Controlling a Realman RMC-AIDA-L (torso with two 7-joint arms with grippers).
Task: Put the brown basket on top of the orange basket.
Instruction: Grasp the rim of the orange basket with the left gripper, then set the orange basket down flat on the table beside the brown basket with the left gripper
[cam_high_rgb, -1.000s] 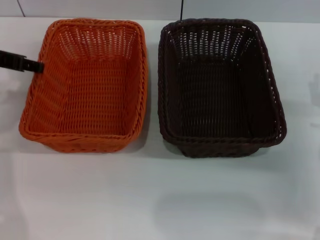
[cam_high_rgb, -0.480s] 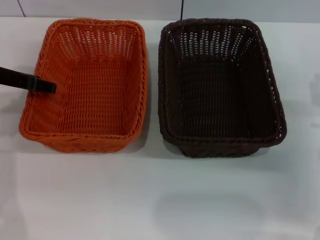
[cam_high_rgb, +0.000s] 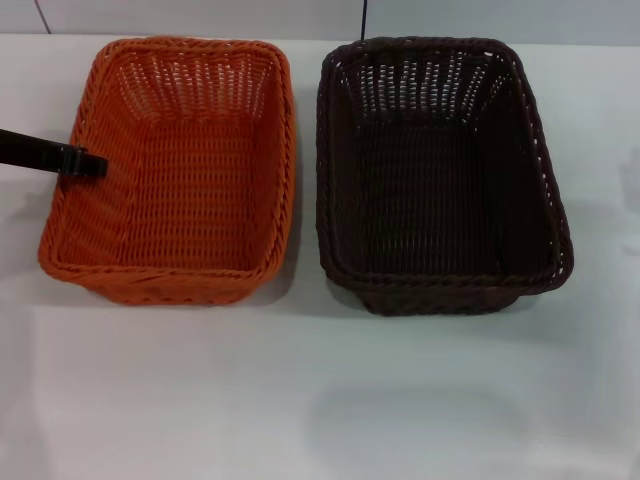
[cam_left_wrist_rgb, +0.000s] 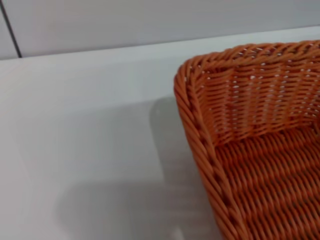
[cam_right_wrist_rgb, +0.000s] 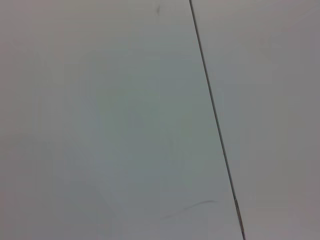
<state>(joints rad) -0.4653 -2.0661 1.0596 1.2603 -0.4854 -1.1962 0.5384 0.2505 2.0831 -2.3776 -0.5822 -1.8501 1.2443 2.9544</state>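
Observation:
The orange basket (cam_high_rgb: 175, 170) stands on the white table at the left in the head view. The brown basket (cam_high_rgb: 435, 170) stands beside it on the right, a small gap between them. Both are upright and empty. My left gripper (cam_high_rgb: 88, 163) shows as a dark bar coming in from the left edge, its tip over the orange basket's left rim. The left wrist view shows a corner of the orange basket (cam_left_wrist_rgb: 250, 150) with its braided rim. My right gripper is out of view.
The white table (cam_high_rgb: 320, 400) stretches in front of both baskets. A pale wall with a dark seam (cam_high_rgb: 364, 15) runs behind them. The right wrist view shows only a plain grey surface with a dark seam (cam_right_wrist_rgb: 215, 115).
My left gripper came down along the orange basket's left rim and reached inward over it, then drew back slightly to the left and up. The baskets have not moved.

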